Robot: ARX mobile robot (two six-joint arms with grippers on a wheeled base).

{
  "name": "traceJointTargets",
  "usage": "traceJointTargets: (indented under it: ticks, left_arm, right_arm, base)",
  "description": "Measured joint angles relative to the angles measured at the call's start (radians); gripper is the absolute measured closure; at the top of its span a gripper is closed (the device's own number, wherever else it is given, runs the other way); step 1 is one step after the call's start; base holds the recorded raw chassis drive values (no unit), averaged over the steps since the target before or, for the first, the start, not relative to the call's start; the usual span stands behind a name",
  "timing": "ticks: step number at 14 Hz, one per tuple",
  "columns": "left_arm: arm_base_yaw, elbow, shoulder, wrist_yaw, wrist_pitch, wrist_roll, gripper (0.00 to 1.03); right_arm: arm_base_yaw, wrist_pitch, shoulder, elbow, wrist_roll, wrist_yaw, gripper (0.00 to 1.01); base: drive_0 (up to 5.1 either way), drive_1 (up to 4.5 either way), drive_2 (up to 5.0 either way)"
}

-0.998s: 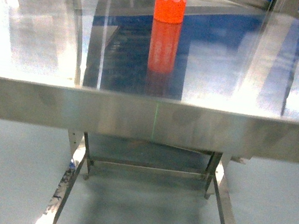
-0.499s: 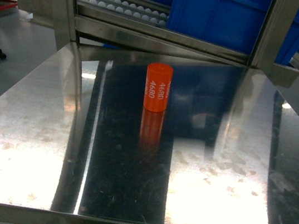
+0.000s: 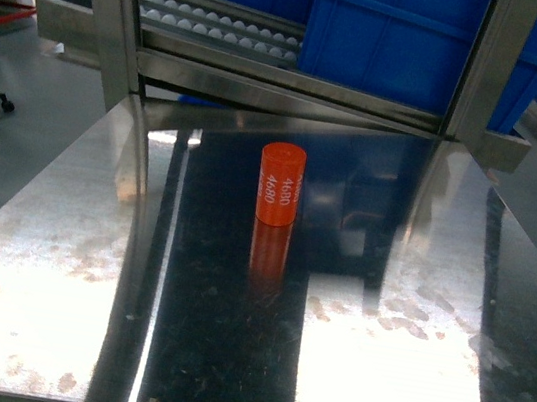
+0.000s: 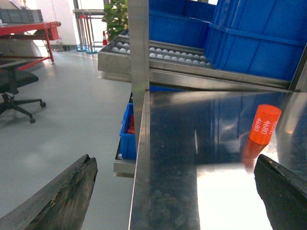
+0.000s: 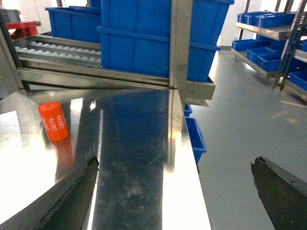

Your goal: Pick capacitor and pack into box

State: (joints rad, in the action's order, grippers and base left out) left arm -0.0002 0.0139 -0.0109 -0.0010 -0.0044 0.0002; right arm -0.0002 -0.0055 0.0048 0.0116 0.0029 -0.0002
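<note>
The capacitor [image 3: 279, 183] is a short orange cylinder printed "4680", standing upright near the middle of the shiny steel table [image 3: 393, 381]. The left wrist view has the capacitor [image 4: 264, 124] far ahead to the right, and the right wrist view has the capacitor [image 5: 54, 121] ahead to the left. My left gripper [image 4: 175, 160] is open over the table's left edge, holding nothing. My right gripper [image 5: 175, 162] is open over the table's right edge, also holding nothing. Neither gripper shows in the head view. The box is out of view.
Behind the table a steel rack carries a roller conveyor [image 3: 218, 30] and large blue bins [image 3: 394, 38]. Upright steel posts [image 3: 109, 15] stand at the table's back corners. Small blue bins [image 5: 194, 136] sit below the right edge. An office chair [image 4: 17, 93] stands on the floor to the left.
The head view has swung up from the table's front edge and legs to look down on the whole tabletop. The capacitor stands in the same spot on the table.
</note>
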Motion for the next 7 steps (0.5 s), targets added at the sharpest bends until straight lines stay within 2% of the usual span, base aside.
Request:
traceJointTargets:
  ticks: [7]
  left_arm:
    - [0.000,0.000,0.000,0.000,0.000,0.000,0.05]
  right_arm:
    - [0.000,0.000,0.000,0.000,0.000,0.000,0.03]
  base:
    - [0.0,0.00,0.0]
